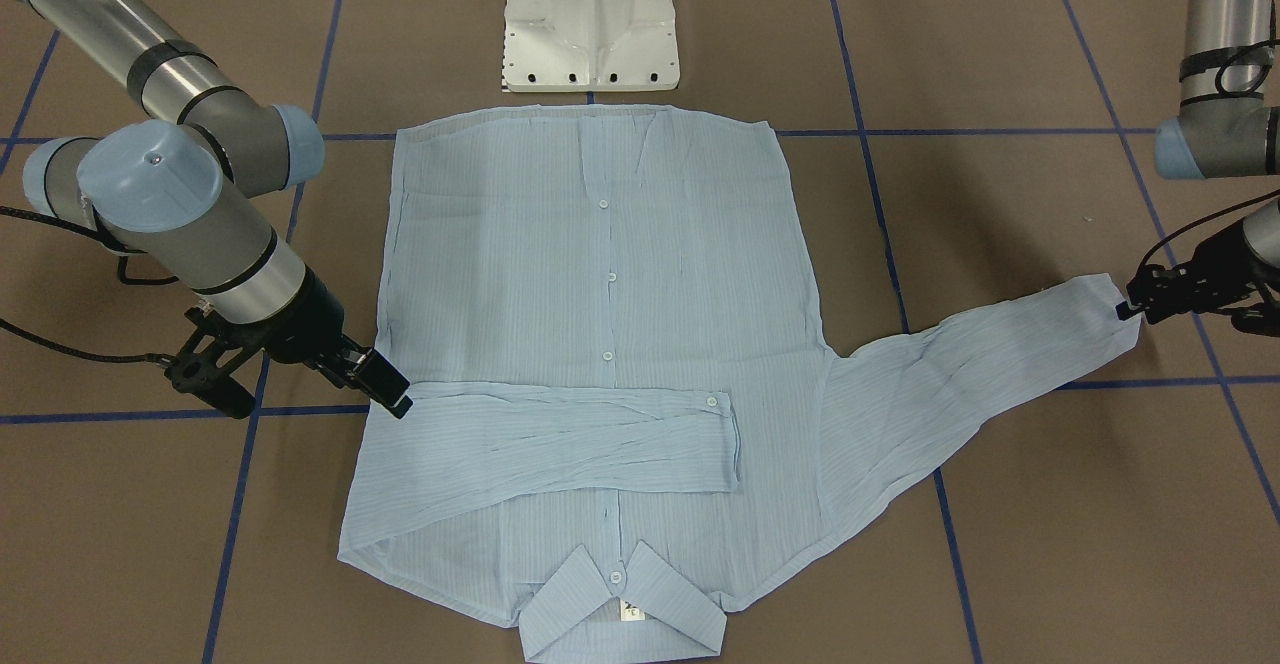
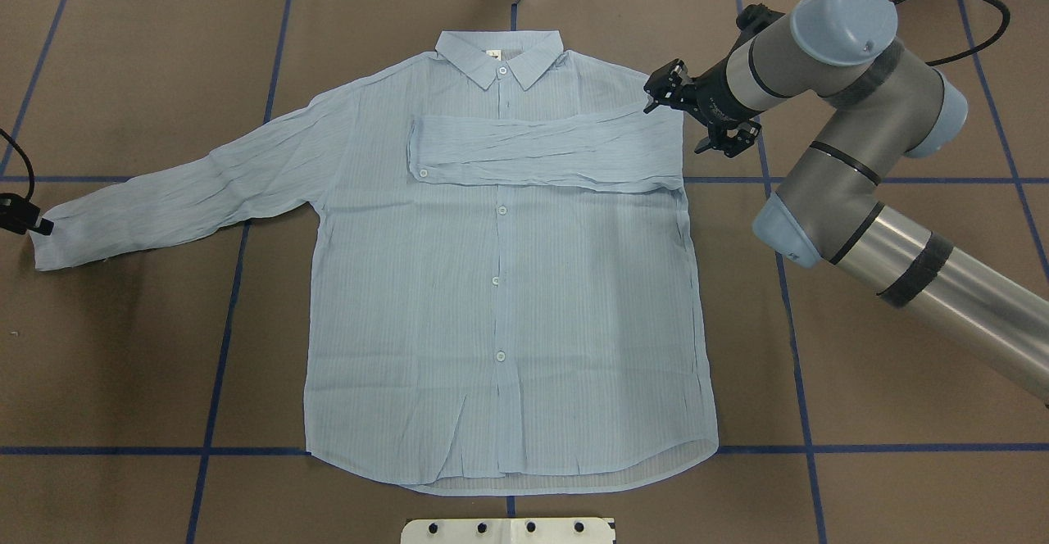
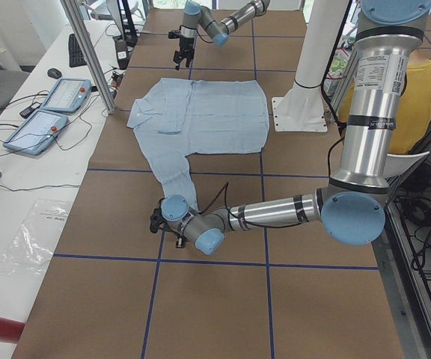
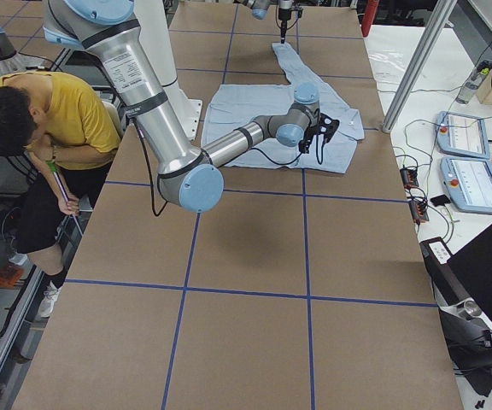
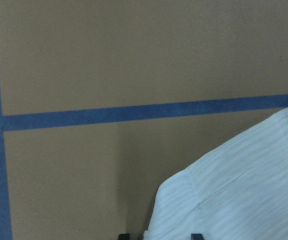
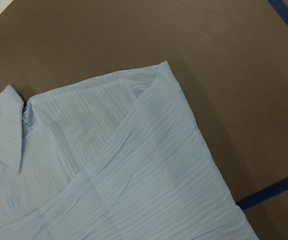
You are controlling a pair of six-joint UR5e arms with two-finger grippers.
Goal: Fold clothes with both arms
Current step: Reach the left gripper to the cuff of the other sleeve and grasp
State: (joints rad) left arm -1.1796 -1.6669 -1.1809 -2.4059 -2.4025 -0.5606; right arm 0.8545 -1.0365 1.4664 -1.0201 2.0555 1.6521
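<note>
The thin, finely striped shirt (image 2: 500,298) lies flat mid-frame in my overhead view. One crinkled sleeve (image 2: 541,151) is folded across its chest and the other sleeve (image 2: 188,200) stretches to the left edge. The left gripper (image 1: 1128,309) meets the cuff (image 5: 234,190) and the right gripper (image 1: 392,396) hangs open beside the fold; I cannot tell the left one's grip.

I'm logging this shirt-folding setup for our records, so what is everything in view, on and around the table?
shirt: one, light blue, buttoned and flat on the table, one sleeve folded across the chest, the other spread sideways
table: one, brown top, under the shirt
tape lines: several, blue, a grid on the table
pedestal base: one, white, at the shirt's hem
control screens: two, light grey, on the side bench
person: one, yellow top, seated beside the table near the base
right gripper: one, black, at the folded sleeve's shoulder edge, jaws open
left gripper: one, black, at the spread sleeve's cuff, jaws apart
</note>
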